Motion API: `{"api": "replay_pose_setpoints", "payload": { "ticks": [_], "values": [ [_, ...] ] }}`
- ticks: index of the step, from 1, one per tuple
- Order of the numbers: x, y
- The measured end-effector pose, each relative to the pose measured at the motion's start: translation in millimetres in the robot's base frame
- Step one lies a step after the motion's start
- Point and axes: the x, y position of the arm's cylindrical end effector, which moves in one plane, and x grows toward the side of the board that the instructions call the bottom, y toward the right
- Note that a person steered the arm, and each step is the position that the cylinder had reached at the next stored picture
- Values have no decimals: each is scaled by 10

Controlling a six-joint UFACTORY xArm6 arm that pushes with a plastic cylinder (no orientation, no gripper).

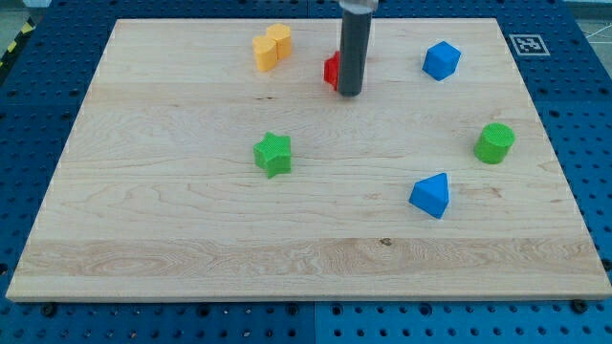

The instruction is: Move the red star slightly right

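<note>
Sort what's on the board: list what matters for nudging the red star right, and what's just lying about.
For the job:
- red star, mostly hidden behind the rod
- my tip, touching its right side

Lying about:
- two yellow blocks
- blue block
- green cylinder
- green star
- blue wedge

two blue blocks, two green, two yellow, one red

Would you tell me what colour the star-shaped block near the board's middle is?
Green star: it is green, plain in the camera view.
</note>
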Motion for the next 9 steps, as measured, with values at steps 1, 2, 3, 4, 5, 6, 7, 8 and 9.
{"api": "replay_pose_setpoints", "payload": {
  "ticks": [1, 2, 3, 4, 5, 6, 7, 8, 9],
  "values": [
    [-307, 66],
    [-255, -1],
    [-60, -377],
    [0, -627],
    [-342, -653],
    [-449, -653],
    [-525, -653],
    [-546, -572],
    [-546, -298]
  ]
}}
